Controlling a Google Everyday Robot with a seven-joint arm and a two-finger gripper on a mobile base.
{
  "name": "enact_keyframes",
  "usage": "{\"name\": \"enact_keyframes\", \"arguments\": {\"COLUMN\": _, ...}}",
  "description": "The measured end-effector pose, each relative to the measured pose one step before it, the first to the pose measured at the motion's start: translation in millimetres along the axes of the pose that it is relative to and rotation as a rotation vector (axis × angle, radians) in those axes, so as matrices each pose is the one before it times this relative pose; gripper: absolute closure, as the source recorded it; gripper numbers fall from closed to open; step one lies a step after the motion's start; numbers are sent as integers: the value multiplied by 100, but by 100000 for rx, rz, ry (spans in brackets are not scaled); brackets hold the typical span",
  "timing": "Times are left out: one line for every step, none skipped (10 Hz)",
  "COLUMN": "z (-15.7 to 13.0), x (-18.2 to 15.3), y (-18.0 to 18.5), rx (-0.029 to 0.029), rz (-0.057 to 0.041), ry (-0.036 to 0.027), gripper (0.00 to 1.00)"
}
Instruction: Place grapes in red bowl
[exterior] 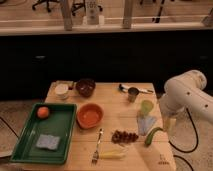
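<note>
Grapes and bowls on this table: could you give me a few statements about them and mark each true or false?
1. The grapes lie in the red bowl. False: they lie on the table, right of it.
2. An orange fruit sits in the green tray. True.
3. The gripper holds the grapes. False: it hangs by the table's right edge, apart from them.
4. The red bowl is empty. True.
</note>
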Motion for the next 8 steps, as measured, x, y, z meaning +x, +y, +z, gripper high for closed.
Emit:
{"name": "enact_keyframes", "arguments": {"z": 291, "x": -519, "y": 161, "rx": -71, "rz": -1107, "ry": 167, "gripper": 20}}
{"name": "enact_keyframes", "arguments": {"z": 268, "x": -598, "y": 99, "rx": -77, "rz": -1533, "ry": 180, "gripper": 20}}
{"name": "enact_keyframes", "arguments": {"z": 326, "x": -605, "y": 285, "rx": -189, "rz": -1388, "ry": 189, "gripper": 20}}
{"name": "enact_keyframes", "arguments": {"z": 176, "x": -738, "y": 314, "rx": 130, "rz": -1622, "ry": 20, "gripper": 20}}
{"name": "enact_keyframes", "arguments": {"z": 306, "x": -813, "y": 663, "rx": -233, "rz": -2318, "ry": 89, "gripper": 20}}
{"name": "enact_keyframes", "arguments": {"z": 418, "x": -477, "y": 423, "rx": -105, "rz": -1312, "ry": 177, "gripper": 20}}
{"name": "enact_keyframes", "arguments": {"z": 382, "x": -842, "y": -14, "rx": 79, "rz": -1770, "ry": -34, "gripper": 20}}
{"name": "enact_keyframes", "arguments": {"z": 364, "x": -502, "y": -123, "rx": 140, "rz": -1285, "ry": -254, "gripper": 20}}
